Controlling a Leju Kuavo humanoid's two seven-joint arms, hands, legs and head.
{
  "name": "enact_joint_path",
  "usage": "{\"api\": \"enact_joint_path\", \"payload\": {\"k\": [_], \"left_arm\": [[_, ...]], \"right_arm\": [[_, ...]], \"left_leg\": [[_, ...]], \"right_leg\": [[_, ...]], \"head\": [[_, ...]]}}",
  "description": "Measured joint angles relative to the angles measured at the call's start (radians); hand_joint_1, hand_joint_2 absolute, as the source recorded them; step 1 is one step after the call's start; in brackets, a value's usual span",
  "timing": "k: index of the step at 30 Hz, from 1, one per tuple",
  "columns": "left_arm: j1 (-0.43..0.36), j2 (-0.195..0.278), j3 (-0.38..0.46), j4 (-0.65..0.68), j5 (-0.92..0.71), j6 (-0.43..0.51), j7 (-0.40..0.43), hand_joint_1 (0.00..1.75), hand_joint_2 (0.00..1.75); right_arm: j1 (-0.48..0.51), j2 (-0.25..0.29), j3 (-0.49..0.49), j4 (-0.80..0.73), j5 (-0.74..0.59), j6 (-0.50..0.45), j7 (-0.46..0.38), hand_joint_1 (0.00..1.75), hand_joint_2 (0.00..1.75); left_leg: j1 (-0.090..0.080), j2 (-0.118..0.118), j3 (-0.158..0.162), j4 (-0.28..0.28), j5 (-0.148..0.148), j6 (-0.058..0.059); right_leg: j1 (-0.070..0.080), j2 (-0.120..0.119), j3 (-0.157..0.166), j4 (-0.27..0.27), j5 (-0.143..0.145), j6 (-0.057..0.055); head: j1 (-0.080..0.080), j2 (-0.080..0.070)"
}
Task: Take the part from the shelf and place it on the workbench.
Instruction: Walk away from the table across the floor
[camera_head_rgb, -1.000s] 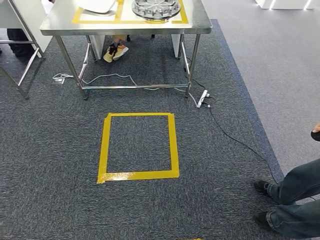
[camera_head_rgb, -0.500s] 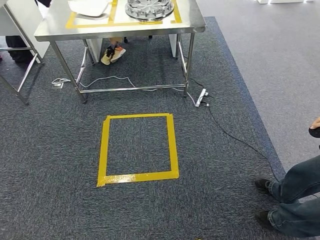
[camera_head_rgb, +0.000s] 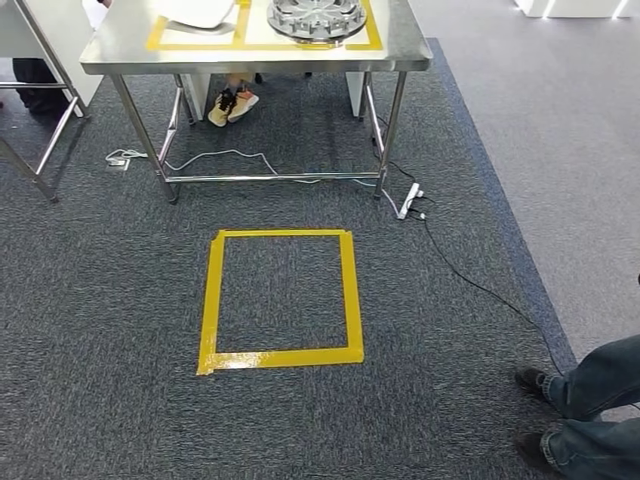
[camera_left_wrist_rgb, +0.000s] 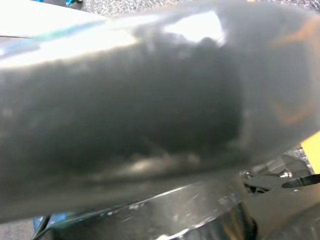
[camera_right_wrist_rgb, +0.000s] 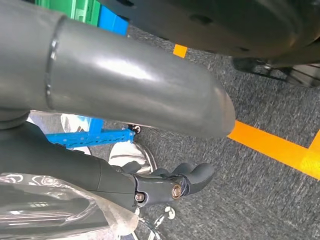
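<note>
A round silver part (camera_head_rgb: 315, 17) lies inside a yellow-taped field on the steel workbench (camera_head_rgb: 256, 55) at the far end of the carpet in the head view. A white part (camera_head_rgb: 195, 10) lies in the taped field beside it. My right hand (camera_right_wrist_rgb: 151, 150) hangs over the carpet, its thick grey thumb (camera_right_wrist_rgb: 143, 95) apart from the dark fingers (camera_right_wrist_rgb: 177, 182), with nothing between them. Something shiny in clear plastic (camera_right_wrist_rgb: 56, 210) sits beside those fingers. The left wrist view is a close dark blur, and the left hand's fingers cannot be made out.
A yellow tape square (camera_head_rgb: 279, 300) marks the carpet before the workbench. Cables and a power strip (camera_head_rgb: 409, 198) trail from the bench's right leg. A person's legs and shoes (camera_head_rgb: 581, 400) stand at the right. Another person's shoes (camera_head_rgb: 230, 103) are under the bench. Blue and green crates (camera_right_wrist_rgb: 94, 15) lie behind my right hand.
The whole head picture swayed left and then back right, so the camera moved. The person at the right has slipped lower and further out of the picture.
</note>
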Motion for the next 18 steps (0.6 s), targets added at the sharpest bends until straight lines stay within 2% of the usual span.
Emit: {"api": "enact_joint_path", "payload": {"k": [2,3,4,5,6,9,12,14,18], "left_arm": [[0.001,0.000,0.000,0.000,0.000,0.000,0.000,0.00,0.00],[0.000,-0.001,0.000,0.000,0.000,0.000,0.000,0.00,0.00],[-0.001,-0.001,0.000,0.000,0.000,0.000,-0.001,0.00,0.00],[-0.002,-0.001,0.000,0.000,-0.001,0.000,-0.001,0.00,0.00],[-0.003,-0.001,-0.001,0.000,-0.001,0.000,-0.002,0.00,0.00],[-0.003,0.000,-0.001,0.000,-0.001,0.005,-0.007,0.00,0.00],[-0.003,0.000,-0.002,0.000,-0.001,0.011,-0.011,0.00,0.00],[-0.003,0.000,-0.003,0.000,-0.002,0.015,-0.011,0.00,0.00],[-0.003,0.000,-0.004,0.000,-0.003,0.020,-0.007,0.00,0.00]], "right_arm": [[0.000,0.000,0.000,0.000,0.000,0.000,0.000,0.00,0.00],[-0.001,0.000,0.000,0.000,0.000,0.000,0.000,0.00,0.00],[-0.002,-0.001,-0.001,0.000,0.000,0.000,0.000,0.00,0.00],[-0.003,-0.001,-0.001,0.000,0.000,0.000,0.000,0.00,0.00],[-0.003,-0.001,-0.001,0.000,0.000,0.000,0.000,0.00,0.00],[0.001,-0.002,-0.002,0.000,0.000,0.000,0.001,0.00,0.00],[0.000,-0.003,-0.002,0.000,0.001,0.000,0.001,0.00,0.00],[0.000,-0.003,-0.002,0.000,0.005,0.001,0.002,0.00,0.00],[0.000,-0.003,-0.002,0.000,0.018,0.003,0.005,0.00,0.00]], "left_leg": [[-0.002,-0.001,0.015,0.000,-0.011,-0.005],[-0.004,-0.001,0.020,0.001,-0.017,-0.010],[-0.005,-0.001,0.023,0.001,-0.021,-0.016],[-0.007,-0.001,0.024,0.002,-0.024,-0.021],[-0.007,0.000,0.026,0.002,-0.025,-0.020],[-0.007,0.000,0.030,0.000,-0.023,-0.005],[-0.007,0.000,0.035,-0.009,-0.023,-0.005],[-0.006,0.000,0.038,-0.014,-0.023,-0.010],[-0.004,0.000,0.041,-0.019,-0.024,-0.028]], "right_leg": [[0.004,0.000,0.051,-0.132,0.085,-0.010],[0.006,0.000,0.078,-0.190,0.110,-0.015],[0.008,0.000,0.097,-0.227,0.122,-0.020],[0.009,0.001,0.106,-0.241,0.120,-0.023],[0.009,0.002,0.110,-0.245,0.120,-0.022],[0.010,0.002,0.110,-0.248,0.122,-0.019],[0.011,0.002,0.111,-0.248,0.118,-0.026],[0.011,0.001,0.113,-0.248,0.116,-0.029],[0.013,0.002,0.116,-0.248,0.113,-0.034]], "head": [[0.001,0.000],[0.001,0.000],[0.001,0.000],[0.001,0.000],[0.001,0.000],[0.000,0.000],[0.000,0.000],[0.000,0.000],[0.000,0.000]]}}
